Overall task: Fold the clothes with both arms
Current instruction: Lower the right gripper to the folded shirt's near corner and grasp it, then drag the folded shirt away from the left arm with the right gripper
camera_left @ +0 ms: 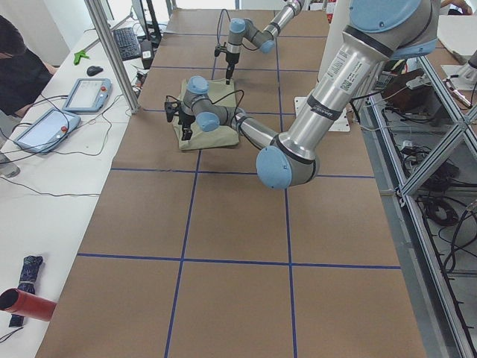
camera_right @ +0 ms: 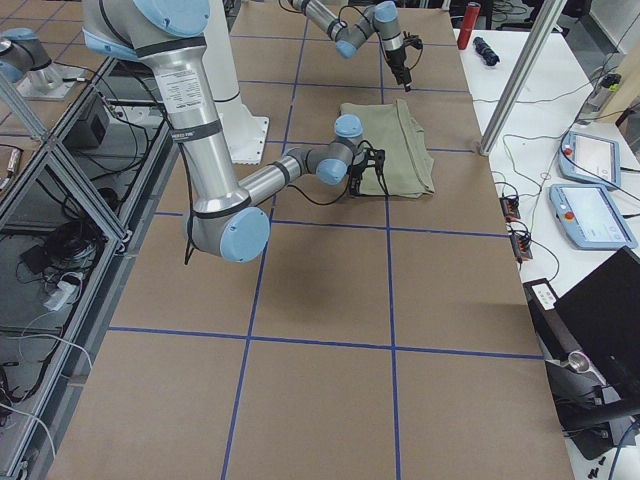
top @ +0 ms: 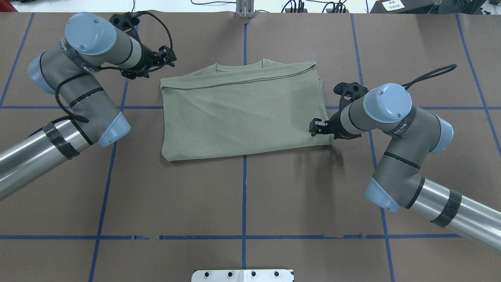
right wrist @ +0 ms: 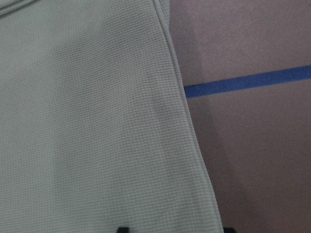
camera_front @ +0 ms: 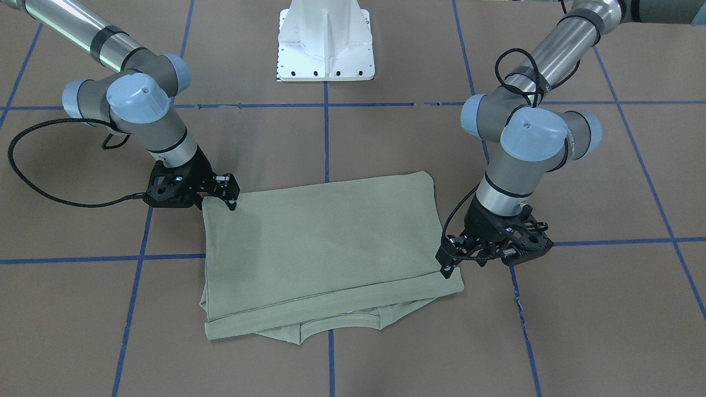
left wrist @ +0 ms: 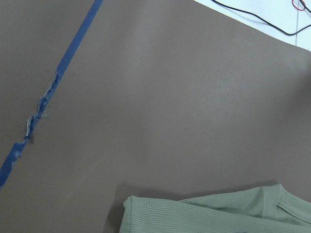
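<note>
Near opposite corners of the folded shirt (top: pixel 242 113) on the desk (top: pixel 242 196), held right fingers (top: pixel 315 127) spread over its edge; held left fingers (camera_front: pixel 445 268) wide open.

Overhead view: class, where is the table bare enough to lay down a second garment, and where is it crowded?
Bare: the wide stretch of table between the shirt and the white pedestal base. Crowded: the shirt's two ends, where the left gripper and right gripper sit.

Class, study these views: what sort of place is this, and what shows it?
Probably a robotics lab: a left arm and right arm at a table gridded with blue tape, with pendants and a keyboard on a side bench.
</note>
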Robot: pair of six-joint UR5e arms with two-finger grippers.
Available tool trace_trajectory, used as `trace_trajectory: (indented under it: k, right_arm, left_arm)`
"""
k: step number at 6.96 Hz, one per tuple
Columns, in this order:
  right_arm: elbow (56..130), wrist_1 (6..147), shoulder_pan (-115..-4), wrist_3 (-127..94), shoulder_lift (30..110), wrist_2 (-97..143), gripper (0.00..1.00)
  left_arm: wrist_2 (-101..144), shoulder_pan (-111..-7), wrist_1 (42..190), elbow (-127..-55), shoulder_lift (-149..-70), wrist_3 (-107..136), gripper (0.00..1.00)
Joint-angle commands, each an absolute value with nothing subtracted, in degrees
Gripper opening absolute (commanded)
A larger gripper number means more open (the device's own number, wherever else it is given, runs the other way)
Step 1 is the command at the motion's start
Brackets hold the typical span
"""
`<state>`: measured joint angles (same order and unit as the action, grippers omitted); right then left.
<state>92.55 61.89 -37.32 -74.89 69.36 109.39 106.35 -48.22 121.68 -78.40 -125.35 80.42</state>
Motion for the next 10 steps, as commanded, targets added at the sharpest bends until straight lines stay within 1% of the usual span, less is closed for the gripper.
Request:
trace_trajectory:
  k: [1, 4, 5, 8, 9, 10]
  right_arm:
    - [92.55, 61.96, -37.44, -74.71, 69.52, 109.6, 0.0]
    - [94.99, 61.88, -37.79, -74.62, 71.62, 110.04, 0.0]
    - [99.27, 61.96, -37.53, -74.62, 75.72, 110.13, 0.0]
    - [114.3, 61.96, -30.35, -74.71, 93.02, 110.74, 0.0]
    - [118.52, 61.88, -27.8, -74.88, 98.64, 113.09, 0.0]
    - [120.91, 61.79, -24.21, -75.14, 102.27, 114.07, 0.0]
  left_arm:
    - [106.35, -48.16, 121.64, -78.49, -125.42, 80.42, 0.9]
    - [106.35, -48.16, 121.64, -79.1, -125.42, 80.86, 0.89]
    - [106.35, -48.16, 121.64, -79.28, -125.42, 81.03, 0.89]
    - [105.82, -47.9, 121.55, -80.77, -125.25, 82.52, 0.89]
    - [103.82, -46.6, 121.55, -81.29, -125.16, 82.79, 0.89]
    - [102.67, -45.63, 121.47, -81.82, -125.07, 82.88, 0.89]
